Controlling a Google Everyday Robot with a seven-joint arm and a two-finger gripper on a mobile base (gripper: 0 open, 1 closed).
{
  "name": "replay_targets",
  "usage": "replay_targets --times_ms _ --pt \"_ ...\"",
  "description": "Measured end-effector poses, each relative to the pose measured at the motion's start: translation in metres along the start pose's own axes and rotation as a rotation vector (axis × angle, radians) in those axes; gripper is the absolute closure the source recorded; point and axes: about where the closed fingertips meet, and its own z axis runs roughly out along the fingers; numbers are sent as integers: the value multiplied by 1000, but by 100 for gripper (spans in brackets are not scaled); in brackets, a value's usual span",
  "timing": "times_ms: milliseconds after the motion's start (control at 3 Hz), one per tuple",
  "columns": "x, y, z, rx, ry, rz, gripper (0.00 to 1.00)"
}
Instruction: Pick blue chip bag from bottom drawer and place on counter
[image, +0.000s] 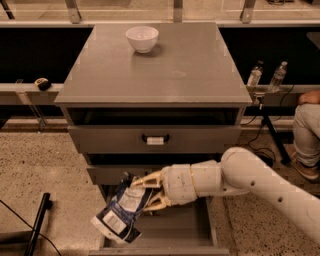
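Note:
The blue chip bag (121, 210) hangs from my gripper (148, 192), dark blue and white, lifted above the left front part of the open bottom drawer (185, 235). The gripper's fingers (150, 180) are closed on the bag's upper end. My white arm (260, 180) reaches in from the lower right. The counter (180, 65) is the grey cabinet top above, well over the bag's height.
A white bowl (142, 38) stands on the counter near its back left. Two upper drawers (155, 139) with black handles are slightly open above the gripper. Two bottles (255, 75) stand on a ledge at right. A seated person's leg (306, 135) is at far right.

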Motion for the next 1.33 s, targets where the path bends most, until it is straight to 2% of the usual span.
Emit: replay_targets --times_ms 333,667,1000,1333 --pt "-15 -79 -34 68 179 34 100" --pt "-15 -78 -34 68 178 33 100" --pt "-17 -100 -49 126 174 6 100" --pt "-24 -141 -89 237 156 -55 100"
